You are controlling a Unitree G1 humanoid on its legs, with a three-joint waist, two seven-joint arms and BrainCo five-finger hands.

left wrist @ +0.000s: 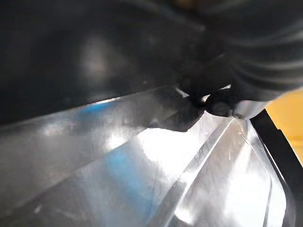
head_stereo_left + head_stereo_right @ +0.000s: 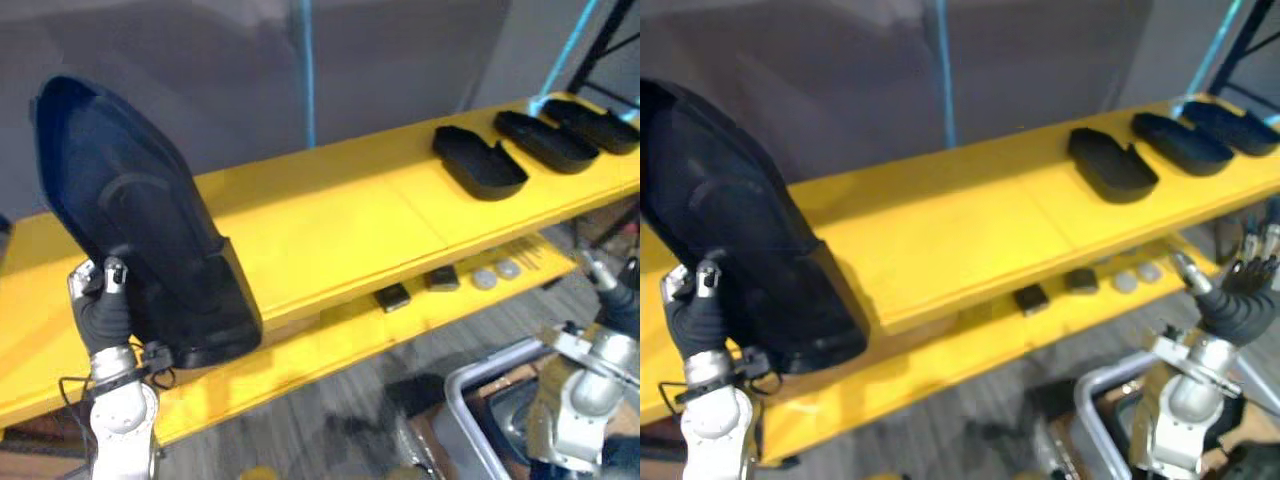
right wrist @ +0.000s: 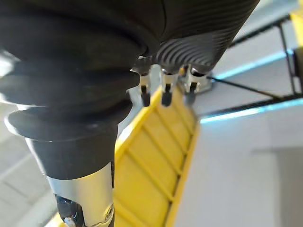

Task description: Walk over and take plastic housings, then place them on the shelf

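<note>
Three black housings (image 2: 545, 140) already lie in a row at the right end of the yellow shelf (image 2: 330, 230). One more, the large housing (image 2: 140, 220), stands upright over the shelf's left end. My left hand (image 2: 100, 300) grips its left edge, thumb on the near side, fingers behind it, and I cannot tell whether its base touches the board. My right hand (image 2: 1240, 295) hangs low on the right, off the shelf, fingers loosely spread and empty. Small dark and grey pieces (image 2: 445, 278) sit on the lower board (image 2: 300, 360).
</note>
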